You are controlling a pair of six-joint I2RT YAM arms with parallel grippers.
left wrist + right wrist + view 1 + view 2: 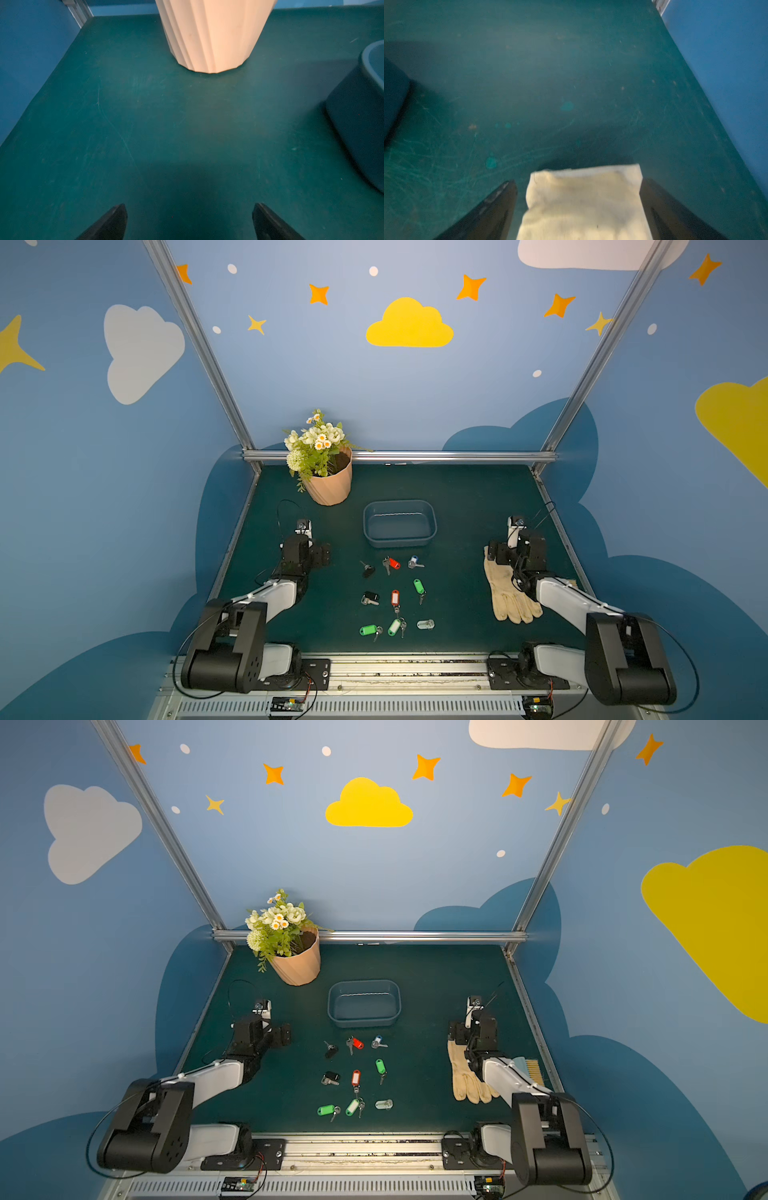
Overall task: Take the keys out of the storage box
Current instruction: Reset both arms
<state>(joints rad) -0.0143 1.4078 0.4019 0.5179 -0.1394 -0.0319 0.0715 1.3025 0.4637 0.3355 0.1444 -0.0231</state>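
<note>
- Top views show the keys spread in three rows on the table, just in front of the box — none is inside it, and its floor is bare.
- By my judgement the task is done, with nothing left to lift out.
- The keys look light and stiff: thin metal lying flat, likely slippery and hard to pinch. The plastic tags stand thicker — the better place to take hold, jaws across a tag's narrow width.
- Left gripper: jaws wide apart, empty, over bare table, facing the pot.
- Right gripper: jaws wide apart, straddling the cuff of the glove without clamping it. Whether they touch it I cannot tell.
</note>
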